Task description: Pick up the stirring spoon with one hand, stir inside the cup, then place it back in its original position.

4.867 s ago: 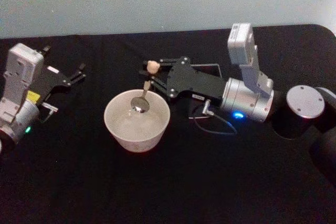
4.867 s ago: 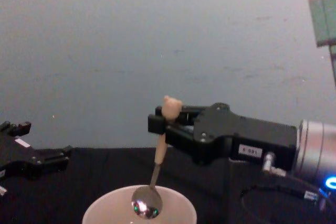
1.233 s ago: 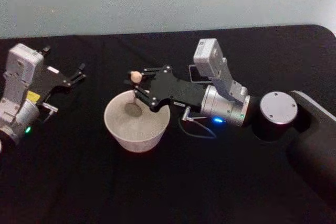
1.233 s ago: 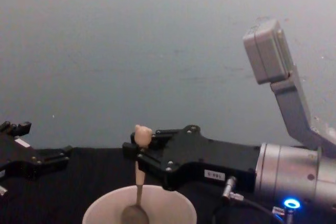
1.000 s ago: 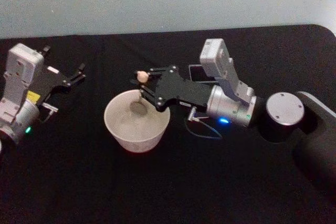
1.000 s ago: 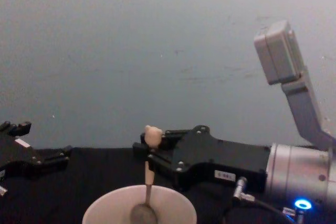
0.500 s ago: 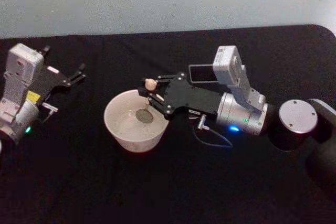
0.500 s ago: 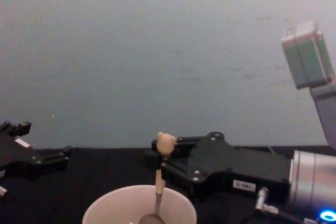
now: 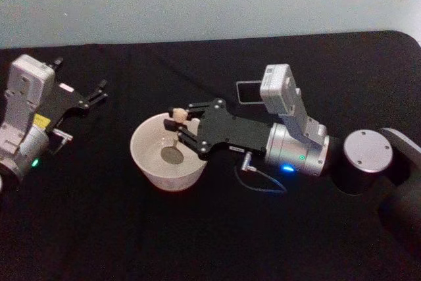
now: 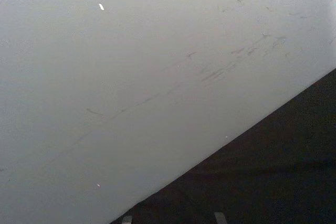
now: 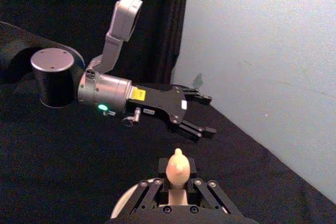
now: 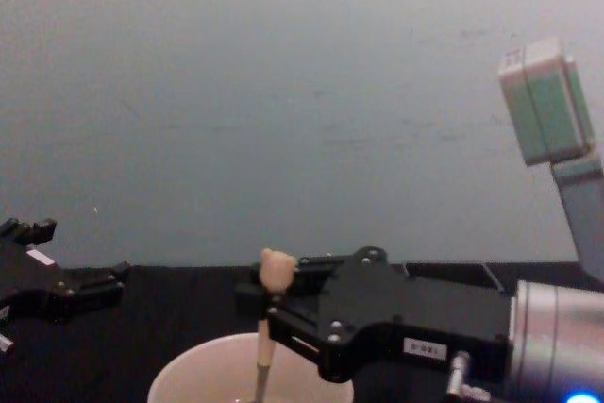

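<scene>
The right gripper [image 9: 182, 125] reaches out over the cup [image 9: 141, 162]. Its fingers [image 9: 199, 106] are clenched on the spoon [image 9: 177, 115], and they grip the beige handle near the top. The little bear knob sticks up just above the fingers. In the chest view the handle [image 12: 264, 351] goes down from the fingers, tipped a bit, and passes below the cup's rim. The spoon's round metal end hangs well below the fingers, low inside the cup and near its middle. I cannot tell if it touches the bottom.

The cup stands on the black desk [image 9: 197, 228], right under the fingers. The fingers are above the far side of the rim.

The holder [image 9: 248, 91] stands on the desk farther back, beside the right arm. It is well apart from the fingers and the cup.

The left gripper [image 9: 102, 91] is far off to the left, well apart from the cup. Its fingers are spread apart, released.
</scene>
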You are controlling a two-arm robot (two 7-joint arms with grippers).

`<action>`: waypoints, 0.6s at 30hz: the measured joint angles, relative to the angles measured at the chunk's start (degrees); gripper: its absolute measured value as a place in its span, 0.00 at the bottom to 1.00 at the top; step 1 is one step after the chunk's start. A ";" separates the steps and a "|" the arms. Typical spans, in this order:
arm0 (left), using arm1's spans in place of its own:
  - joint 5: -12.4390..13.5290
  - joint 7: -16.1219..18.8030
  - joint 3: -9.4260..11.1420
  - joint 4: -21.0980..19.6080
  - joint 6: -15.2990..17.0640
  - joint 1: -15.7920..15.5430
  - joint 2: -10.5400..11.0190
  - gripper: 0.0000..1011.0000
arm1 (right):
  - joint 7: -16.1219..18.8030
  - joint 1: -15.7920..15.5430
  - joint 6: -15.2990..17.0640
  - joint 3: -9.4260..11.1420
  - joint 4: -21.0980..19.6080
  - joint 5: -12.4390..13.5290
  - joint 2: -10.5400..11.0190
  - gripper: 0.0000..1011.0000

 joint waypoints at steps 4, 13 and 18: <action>0.00 0.00 0.00 0.00 0.00 0.00 0.00 0.99 | 0.20 0.53 -0.01 -0.49 0.39 0.02 -0.66 0.17; 0.00 0.00 0.00 0.00 0.00 0.00 0.00 0.99 | 0.28 2.00 -0.22 -1.53 2.18 -0.22 -2.26 0.17; 0.00 0.00 0.00 0.00 0.00 0.00 0.00 0.99 | 0.07 2.99 -0.51 -1.84 3.86 -0.82 -3.21 0.17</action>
